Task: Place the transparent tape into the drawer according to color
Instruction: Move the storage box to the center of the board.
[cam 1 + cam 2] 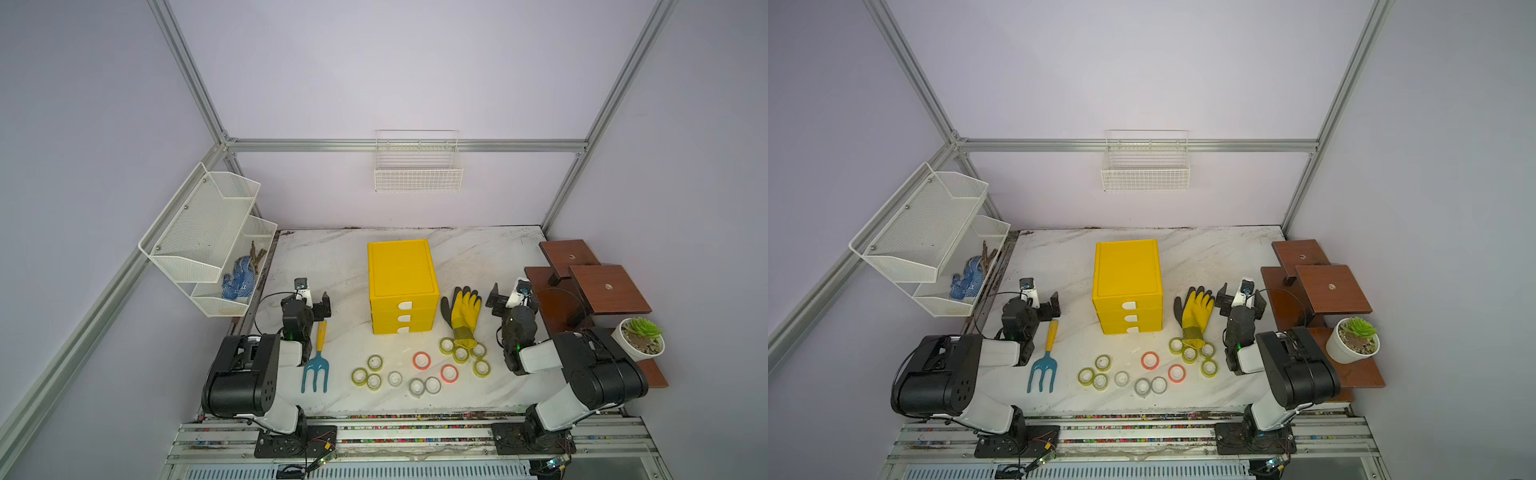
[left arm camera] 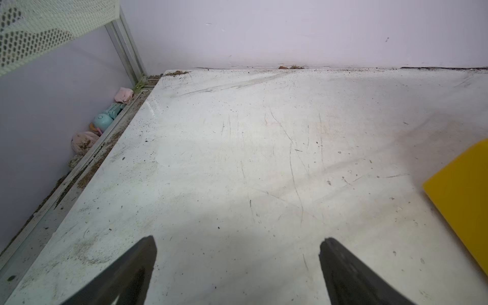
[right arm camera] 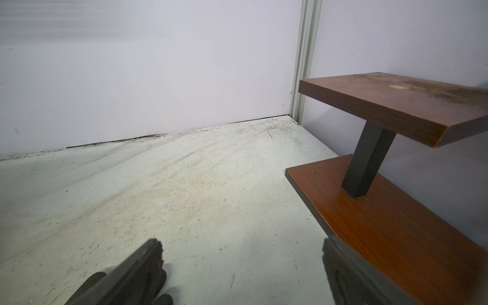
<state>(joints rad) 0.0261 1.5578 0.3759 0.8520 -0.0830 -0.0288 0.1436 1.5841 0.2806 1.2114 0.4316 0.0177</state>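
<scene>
Several transparent tape rolls lie flat on the white table before the yellow cabinet point(image 1: 402, 270): yellow-green ones point(image 1: 375, 362) at the left, clear-greyish ones point(image 1: 416, 387) in the middle, two orange-red ones point(image 1: 421, 360), and more yellow-green ones point(image 1: 460, 354) by the glove cuff. All three drawers point(image 1: 390, 319) are pushed in, white tabs facing forward. My left gripper point(image 1: 311, 302) point(image 2: 237, 240) hangs open left of the cabinet, over bare table. My right gripper point(image 1: 513, 297) point(image 3: 241, 241) is open right of the glove, nothing between its fingers.
A yellow and black glove point(image 1: 463, 311) lies right of the cabinet, a teal garden fork point(image 1: 318, 357) left of it. A stepped wooden shelf point(image 1: 606, 291) with a potted succulent point(image 1: 642, 338) lines the right edge. White mesh racks point(image 1: 208, 237) and a wire basket point(image 1: 417, 174) hang on the walls.
</scene>
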